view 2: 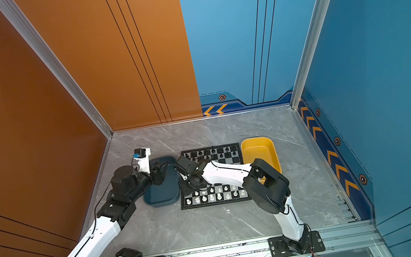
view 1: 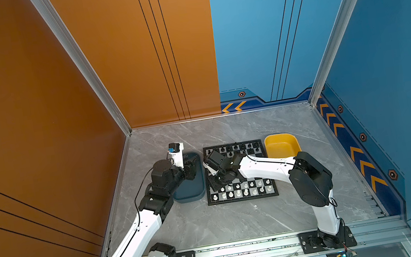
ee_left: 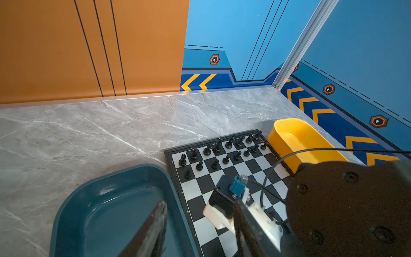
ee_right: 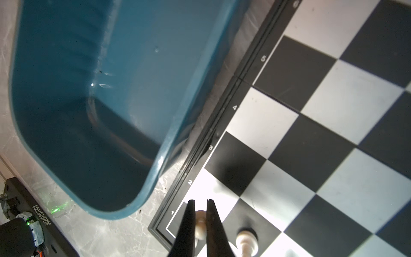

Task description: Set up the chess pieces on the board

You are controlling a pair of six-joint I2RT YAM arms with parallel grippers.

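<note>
1. Two fingers of the right claw (ee_right: pixel 200 201) stand almost together in the right wrist view, pinching a white piece (ee_right: pixel 200 224) by its stem. Both top views hide that grip under the arm's own wrist.
2. That piece is over the corner of the board (ee_right: pixel 311 124) by the printed 1 and 2, just beside the teal tray (ee_right: pixel 89 111). I cannot tell whether its base touches the square. A second white piece (ee_right: pixel 246 239) stands just beside it.
3. Only the left wrist view shows the left claw (ee_left: pixel 200 201) plainly: fingers partly apart, nothing between them, above the teal tray's rim next to the board.
4. The board lies flat on the grey worktop (view 1: pixel 241 221) between the teal tray and the yellow tray (view 1: pixel 282 145) — black pieces (ee_left: pixel 222 146) fill its two far rows, and white pieces (view 1: pixel 244 188) stand along the near two.
</note>
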